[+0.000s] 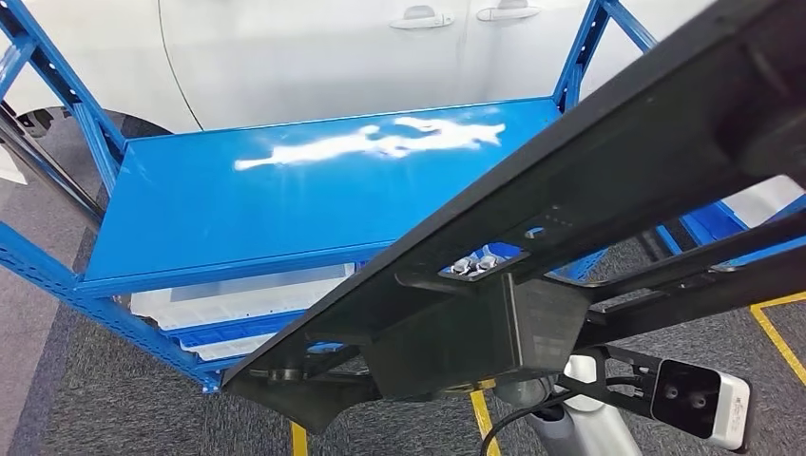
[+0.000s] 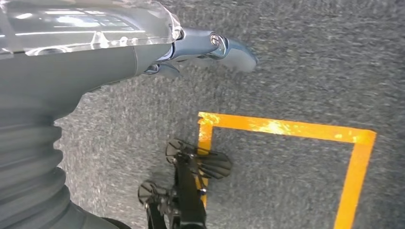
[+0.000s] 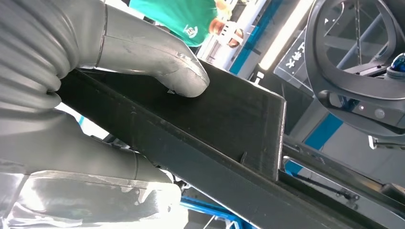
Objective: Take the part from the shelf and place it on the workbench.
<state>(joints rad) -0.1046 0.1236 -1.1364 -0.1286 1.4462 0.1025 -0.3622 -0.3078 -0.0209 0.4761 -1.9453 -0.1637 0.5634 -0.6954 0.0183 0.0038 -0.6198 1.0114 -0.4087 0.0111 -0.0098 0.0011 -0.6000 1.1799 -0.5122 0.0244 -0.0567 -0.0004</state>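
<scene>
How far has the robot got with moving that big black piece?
Done: the black part is off the blue shelf, whose top board is bare. In hand: the right hand grips it, thumb pressed on its side, while the left hand hangs over the carpet. Left: setting it on the workbench.

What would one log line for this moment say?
right hand: grips black part | left hand: hangs over floor | shelf: bare

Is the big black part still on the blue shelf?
No, it is off. The right hand holds the black part in the air; the blue shelf top is bare.
</scene>
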